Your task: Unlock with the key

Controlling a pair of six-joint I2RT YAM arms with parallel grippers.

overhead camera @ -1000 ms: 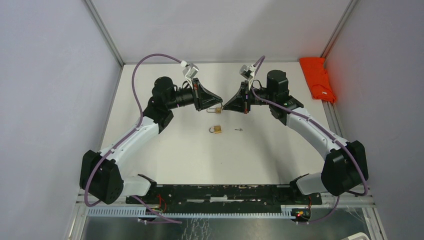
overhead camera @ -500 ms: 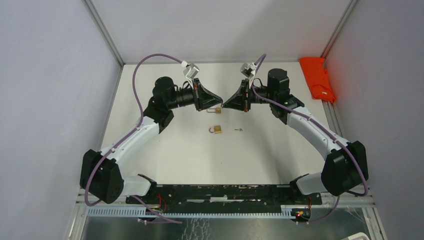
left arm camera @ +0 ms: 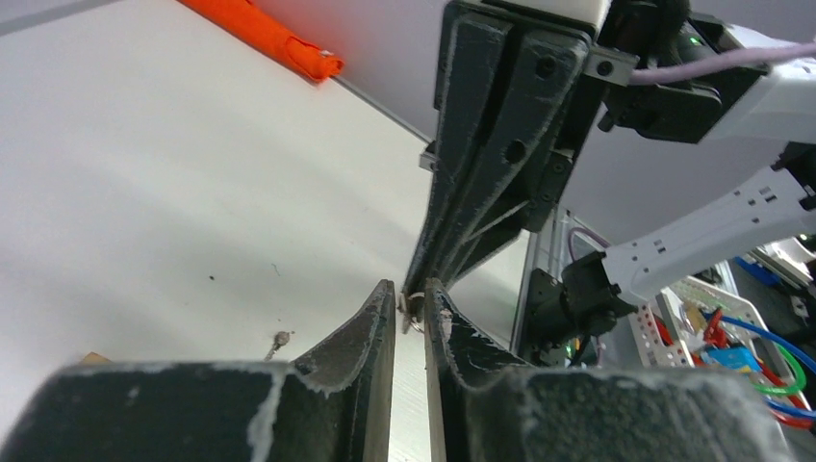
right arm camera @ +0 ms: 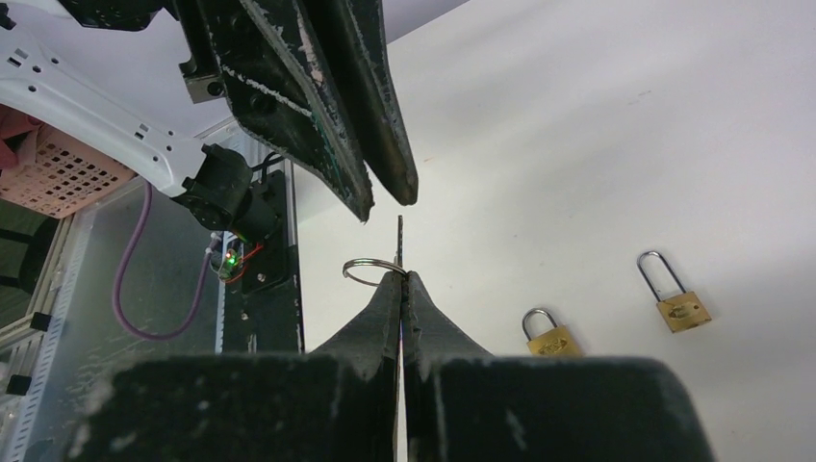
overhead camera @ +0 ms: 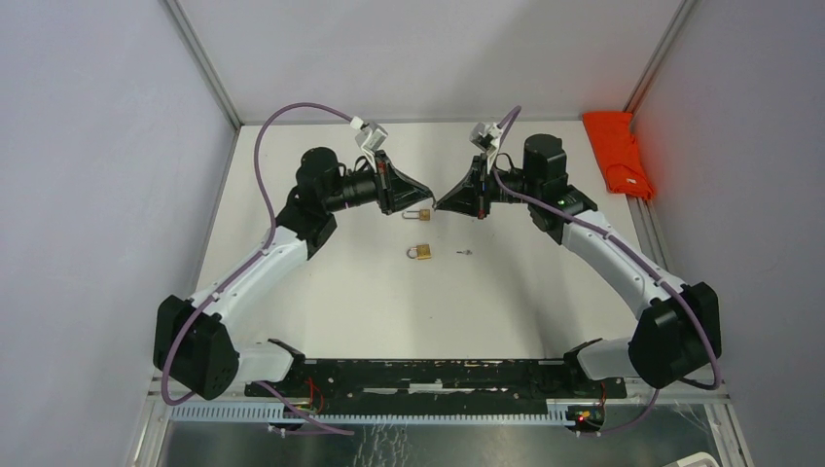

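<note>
Light, stiff and probably slippery, the key (right arm camera: 399, 241) stands pinched by its head in the right tool (right arm camera: 401, 278), above the desk (right arm camera: 577, 144), facing the slightly spread, empty left tool (right arm camera: 387, 205).

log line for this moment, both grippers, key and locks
right gripper shut on key | left gripper jaws apart, facing key tip | padlocks both on table, not held

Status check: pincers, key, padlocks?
Right pincer shut on key, blade out. Left pincer open, empty, facing it. Short-shackle padlock and long-shackle padlock lie on table, neither held. No obstruction seen.
</note>
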